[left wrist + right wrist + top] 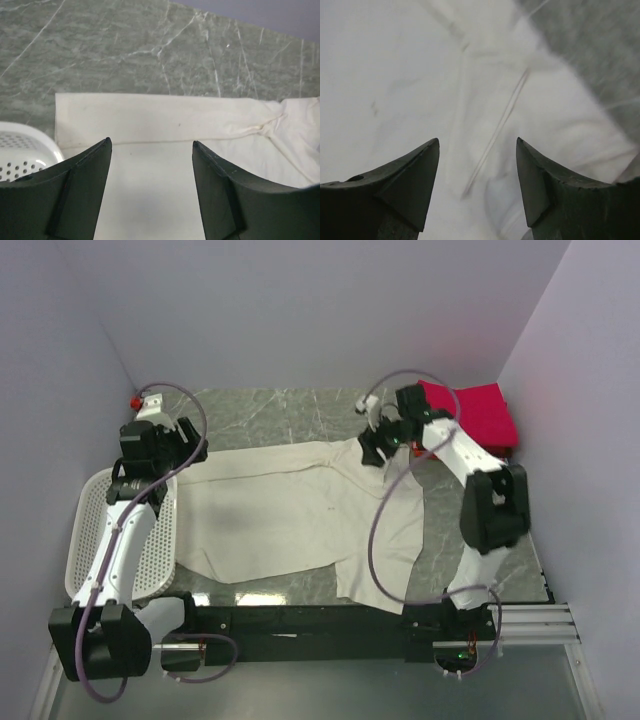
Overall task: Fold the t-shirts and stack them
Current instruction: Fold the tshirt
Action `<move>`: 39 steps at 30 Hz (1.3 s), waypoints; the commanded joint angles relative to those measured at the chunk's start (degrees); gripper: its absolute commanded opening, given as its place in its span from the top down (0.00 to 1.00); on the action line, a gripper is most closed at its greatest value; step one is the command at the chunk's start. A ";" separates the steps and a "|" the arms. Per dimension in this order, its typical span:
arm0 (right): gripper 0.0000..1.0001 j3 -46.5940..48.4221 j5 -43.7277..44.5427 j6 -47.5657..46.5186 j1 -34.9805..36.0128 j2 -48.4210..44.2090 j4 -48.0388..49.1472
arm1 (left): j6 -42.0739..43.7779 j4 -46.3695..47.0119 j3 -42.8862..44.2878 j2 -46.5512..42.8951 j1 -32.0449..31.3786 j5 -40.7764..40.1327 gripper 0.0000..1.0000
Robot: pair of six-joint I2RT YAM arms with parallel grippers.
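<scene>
1. Cloth first: the cream-white t-shirt [290, 520] lies spread out on the green marbled table [270, 410]. It reaches from under the left gripper [190, 448] across to under the right gripper [376, 450].
2. The left gripper [152, 145] has its jaws wide apart with nothing between them. It sits over the left end of the cream-white t-shirt [165, 120]. A straight hemmed edge of the shirt lies just ahead of the fingertips, and bare table [125, 50] lies beyond that edge.
3. A white perforated basket [100, 500] stands just to the left of this gripper and nearer the arm bases. In the left wrist view the basket [25, 145] shows its rim beside the left finger, close against the shirt's edge.
4. The right gripper [477, 142] also has its jaws spread wide and holds nothing. Wrinkled cream-white t-shirt [395, 75] fills the space below and ahead of it, though the view is blurred. Table [590, 50] shows ahead and to the right of the fingertips. Whether the fingers touch the cloth cannot be told.
5. From under the right gripper, a further part of the shirt runs back toward the arm bases.
6. A crimson-pink t-shirt [470, 410] lies folded beyond and to the right of the right gripper, near the table's far right corner. A redder layer shows along its near edge.
</scene>
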 commanded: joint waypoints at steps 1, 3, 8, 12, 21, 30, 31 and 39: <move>0.31 17.40 -8.02 6.47 0.30 14.33 -9.66 | 3.92 -1.46 -2.91 -4.55 -1.54 -3.63 0.29; 0.31 23.74 -8.29 7.27 0.48 21.72 -13.69 | 4.45 -1.20 -4.66 -6.75 -1.90 -4.77 0.29; 0.31 35.53 -6.36 10.43 0.92 30.33 -14.34 | 4.45 -0.67 -4.50 -7.98 -2.25 -3.90 0.29; 0.32 41.07 -3.55 12.36 1.09 34.39 -15.39 | 4.27 -0.67 -4.23 -7.72 -2.25 -3.11 0.29; 0.34 45.38 -1.96 9.83 2.67 38.00 -19.60 | 4.01 -0.67 -4.23 -7.37 -2.34 -2.58 0.29; 0.37 49.34 1.81 10.79 3.73 40.98 -21.80 | 3.92 -0.67 -4.41 -7.37 -2.25 -2.40 0.29; 0.38 49.87 2.08 10.96 3.90 41.25 -22.07 | 3.92 -0.67 -4.50 -7.28 -2.25 -2.32 0.29; 0.78 47.86 4.02 11.84 4.70 39.59 -20.23 | 4.01 -0.76 -4.50 -7.28 -2.25 -2.40 0.29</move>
